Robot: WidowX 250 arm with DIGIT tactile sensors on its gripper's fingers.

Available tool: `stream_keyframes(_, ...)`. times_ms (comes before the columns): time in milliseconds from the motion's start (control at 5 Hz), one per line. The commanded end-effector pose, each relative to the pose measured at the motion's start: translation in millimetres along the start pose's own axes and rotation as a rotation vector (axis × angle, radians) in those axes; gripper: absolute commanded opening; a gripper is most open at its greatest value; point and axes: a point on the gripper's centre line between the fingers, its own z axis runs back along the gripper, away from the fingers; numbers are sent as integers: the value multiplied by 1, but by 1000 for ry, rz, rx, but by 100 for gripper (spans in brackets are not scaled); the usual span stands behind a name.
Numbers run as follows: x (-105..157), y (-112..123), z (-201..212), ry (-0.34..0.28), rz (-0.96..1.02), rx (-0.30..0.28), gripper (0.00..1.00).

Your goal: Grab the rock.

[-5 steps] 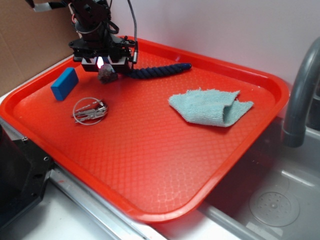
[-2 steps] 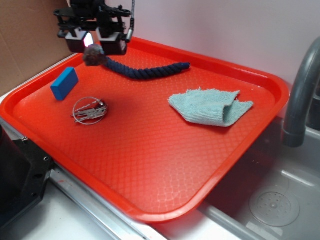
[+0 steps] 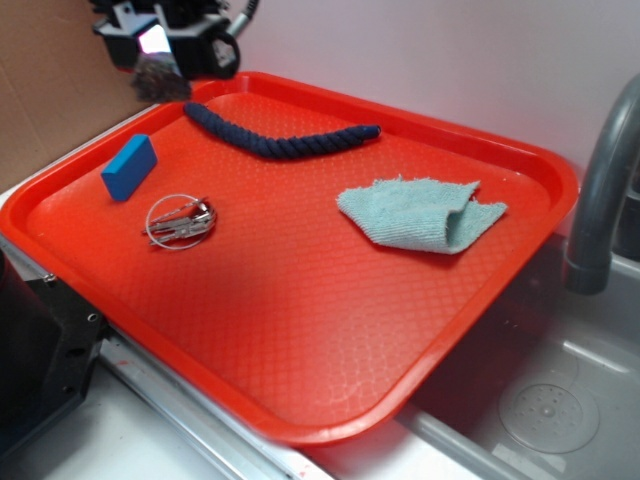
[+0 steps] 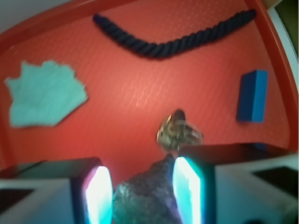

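Brown-grey rock [image 4: 147, 193] pinched between tool [image 4: 142, 193] fingers, above tray [image 3: 520, 240]

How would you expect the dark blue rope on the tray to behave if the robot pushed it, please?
The rope lies in a loose curve, so it is probably floppy and would bend rather than slide whole. Its twisted strands look grippy on the textured tray, likely dragging. Being soft cord, it should be light.

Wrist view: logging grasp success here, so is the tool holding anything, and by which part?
Yes. The tool is shut on the rock, its two pads pressing the rock's opposite sides; the rock hangs clear above the red tray.
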Motion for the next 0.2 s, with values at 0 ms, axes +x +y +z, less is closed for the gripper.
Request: stream_keyframes(0, -4, 5, 28, -28, 4, -25, 0)
